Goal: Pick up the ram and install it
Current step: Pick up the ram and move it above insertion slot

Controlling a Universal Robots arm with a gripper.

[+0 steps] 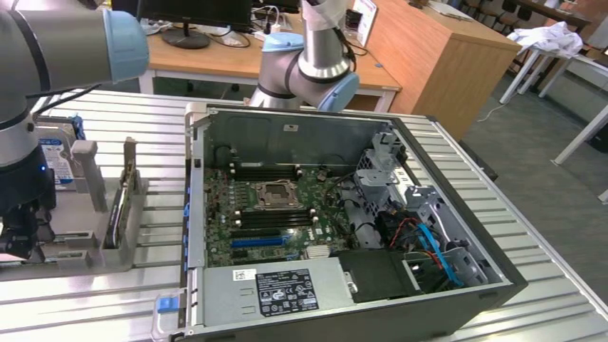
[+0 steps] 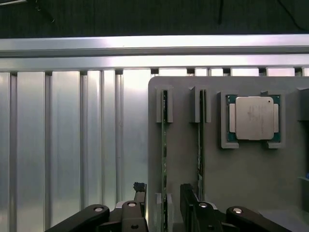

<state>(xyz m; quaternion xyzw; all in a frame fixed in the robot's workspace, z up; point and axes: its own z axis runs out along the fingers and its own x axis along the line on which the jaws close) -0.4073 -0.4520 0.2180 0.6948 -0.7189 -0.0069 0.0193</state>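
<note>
- Arm (image 1: 59,44) pose as I read it: it comes in from out of view at the top left, and its big grey and blue joints fill the exterior view's left edge. From there the wrist hangs straight down toward the desk (image 1: 85,303).
- The gripper (image 1: 21,241) sits low at that left edge, over the edge of the grey holder (image 1: 128,214) and close to the hard drive (image 1: 53,165) with its blue-white label.
- From the wrist view I look straight down on the holder plate (image 2: 241,183), which lies on the ribbed metal desk.
- The ram (image 2: 164,145) stands on its edge in a slot of the holder, a thin green stick seen from above.
- The gripper's fingers (image 2: 187,199) are part open, one on each side of the near end of the ram. I see a gap on both sides, so nothing is gripped.
- A second stick (image 2: 200,145) stands parallel in the next slot, just outside one finger.
- A processor chip (image 2: 253,117) lies flat in its own pocket beyond that second stick.
- The motherboard (image 1: 275,214) lies open inside the case, well apart from the gripper.
</note>
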